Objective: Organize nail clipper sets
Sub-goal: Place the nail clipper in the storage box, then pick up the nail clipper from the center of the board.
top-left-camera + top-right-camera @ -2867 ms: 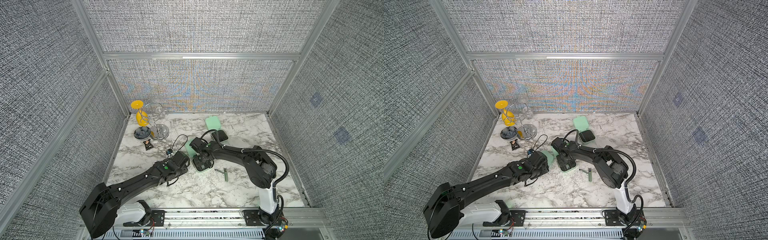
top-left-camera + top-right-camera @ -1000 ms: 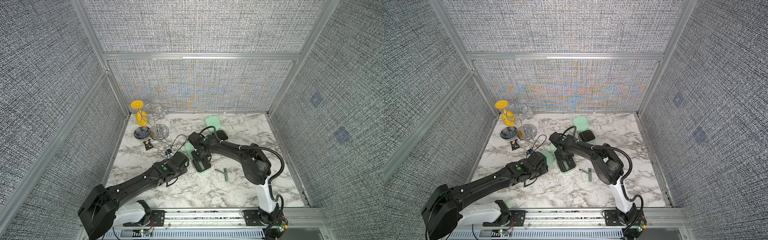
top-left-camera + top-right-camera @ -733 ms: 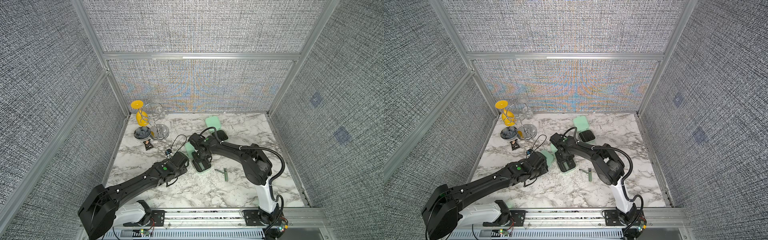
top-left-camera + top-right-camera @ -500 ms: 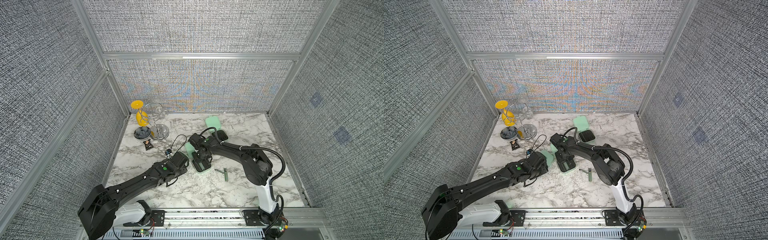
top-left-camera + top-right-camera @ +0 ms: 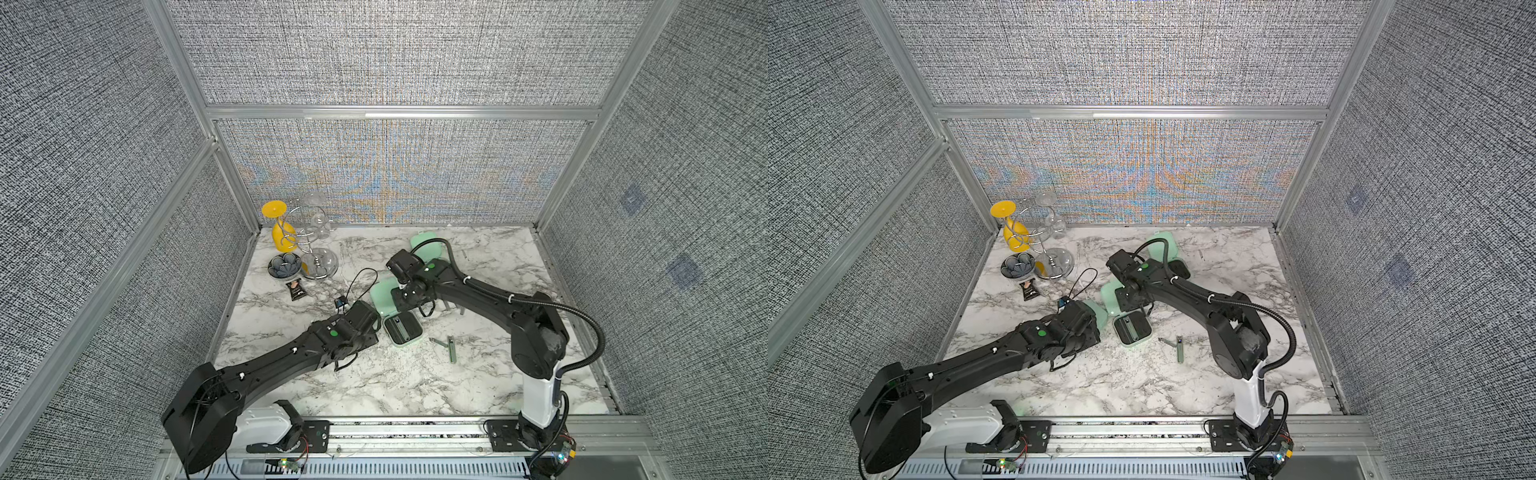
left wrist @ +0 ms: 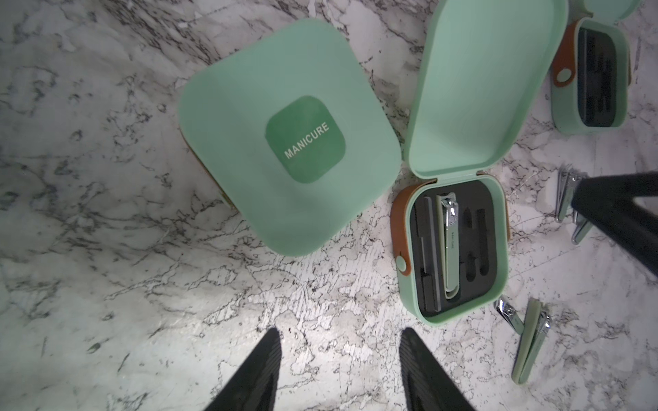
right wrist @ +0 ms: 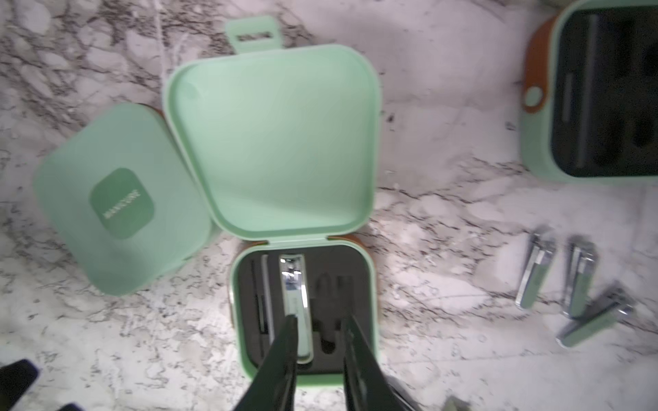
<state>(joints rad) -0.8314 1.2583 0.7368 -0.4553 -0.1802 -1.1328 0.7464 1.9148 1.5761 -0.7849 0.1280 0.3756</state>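
Three mint-green cases of the nail clipper sets lie on the marble. A closed case [image 6: 288,142] marked MANICURE sits beside an open case [image 6: 498,249] whose black insert holds one clipper [image 6: 450,245]. My right gripper [image 7: 320,320] hangs open just above that open case [image 7: 363,320], one finger overlapping the clipper [image 7: 293,284] lying in its slot. My left gripper [image 6: 339,334] is open over bare marble, in front of the closed case. A third case [image 5: 424,245] stands open farther back. Loose clippers [image 5: 451,349] lie right of the open case [image 5: 402,341], and more clippers [image 7: 534,277] lie near the third case.
At the back left stand a wire rack with a yellow glass [image 5: 282,232] and clear glasses, a dark flower-shaped dish [image 5: 284,266] and a small black packet [image 5: 297,289]. Fabric walls with metal frames close in the table [image 5: 374,386] on three sides.
My right gripper's jaws have spread, the clipper stays in the case slot, and the gripper has drawn back a little. My left gripper's jaws have also widened.
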